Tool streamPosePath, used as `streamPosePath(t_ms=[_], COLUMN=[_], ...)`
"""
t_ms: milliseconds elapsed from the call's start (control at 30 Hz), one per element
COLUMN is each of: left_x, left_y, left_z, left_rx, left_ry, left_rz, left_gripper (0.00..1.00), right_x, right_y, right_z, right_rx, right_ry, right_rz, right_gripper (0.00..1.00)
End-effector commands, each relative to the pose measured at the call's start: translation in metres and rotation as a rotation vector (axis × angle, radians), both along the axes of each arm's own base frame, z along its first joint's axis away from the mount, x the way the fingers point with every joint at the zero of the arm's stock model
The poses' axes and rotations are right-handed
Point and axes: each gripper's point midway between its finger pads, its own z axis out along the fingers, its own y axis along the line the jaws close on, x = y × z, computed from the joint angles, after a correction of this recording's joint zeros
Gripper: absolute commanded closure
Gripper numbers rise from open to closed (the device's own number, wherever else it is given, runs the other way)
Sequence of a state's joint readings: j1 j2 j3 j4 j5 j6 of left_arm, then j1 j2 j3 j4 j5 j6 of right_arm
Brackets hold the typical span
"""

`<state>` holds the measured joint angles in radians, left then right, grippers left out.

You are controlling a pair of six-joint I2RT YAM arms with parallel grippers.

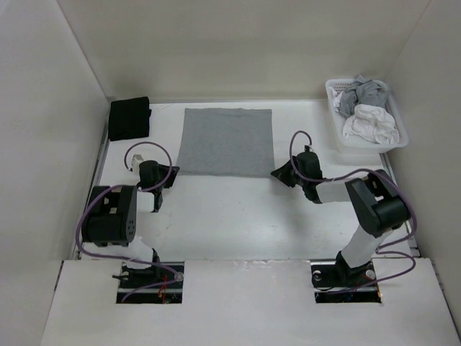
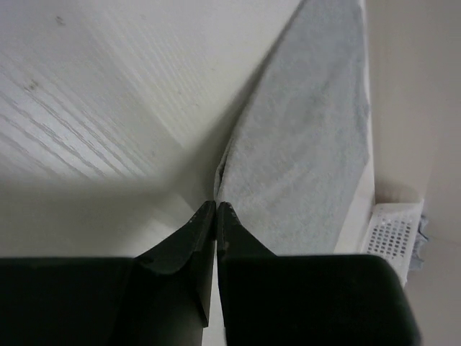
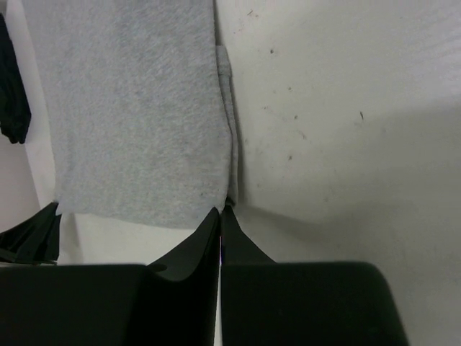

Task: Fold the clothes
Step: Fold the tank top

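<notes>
The clothes, a plain light grey T-shirt (image 1: 225,142), lie flat as a rectangle at the back middle of the table. My left gripper (image 1: 175,171) is at its near left corner, low on the table. In the left wrist view the fingers (image 2: 216,205) are shut, with the corner of the shirt (image 2: 310,144) pinched at their tips. My right gripper (image 1: 276,174) is at the near right corner. In the right wrist view its jaws (image 3: 220,211) are shut on that corner of the shirt (image 3: 130,108), where a folded layer edge shows.
A black cloth bundle (image 1: 129,118) lies at the back left, beside the wall. A white basket (image 1: 333,108) at the back right holds a white garment (image 1: 369,122) and a grey cloth (image 1: 364,91). Walls close in the table on three sides.
</notes>
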<state>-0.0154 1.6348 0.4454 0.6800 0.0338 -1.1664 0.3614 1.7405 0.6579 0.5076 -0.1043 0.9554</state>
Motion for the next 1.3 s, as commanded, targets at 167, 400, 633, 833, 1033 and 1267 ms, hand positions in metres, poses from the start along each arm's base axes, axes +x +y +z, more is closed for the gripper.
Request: streamPosePath(t_ms=[167, 400, 633, 833, 1033, 1267], left_x=[-0.066, -0.155, -0.161, -0.097, 0.001, 0.085], left_y=[-0.008, -0.001, -0.008, -0.006, 0.021, 0.013], left_z=[0.15, 0.285, 0.303, 0.239, 0.163, 0.158], left_rx=[0.075, 0.161, 0.16, 0.211, 0.236, 0.152], left_ry=[-0.347, -0.594, -0.601, -0.422, -0.239, -0.237], left_rz=[-0.053, -0.046, -0.074, -0.067, 0.031, 0.0], left_gripper=[1.0, 0.99, 0.98, 0.98, 0.97, 0.97], right_x=[-0.068, -0.175, -0.198, -0.12, 0.007, 0.101], right_y=[-0.017, -0.045, -0.036, -0.004, -0.002, -0.012], right_z=[0.134, 0.26, 0.307, 0.256, 0.186, 0.172], right_rx=[-0.11, -0.141, -0.164, -0.215, -0.142, -0.094], right_ry=[-0.346, -0.543, -0.611, -0.534, -0.369, -0.303], right_rz=[0.047, 0.068, 0.118, 0.157, 0.134, 0.09], right_gripper=[0.98, 0.98, 0.97, 0.96, 0.96, 0.98])
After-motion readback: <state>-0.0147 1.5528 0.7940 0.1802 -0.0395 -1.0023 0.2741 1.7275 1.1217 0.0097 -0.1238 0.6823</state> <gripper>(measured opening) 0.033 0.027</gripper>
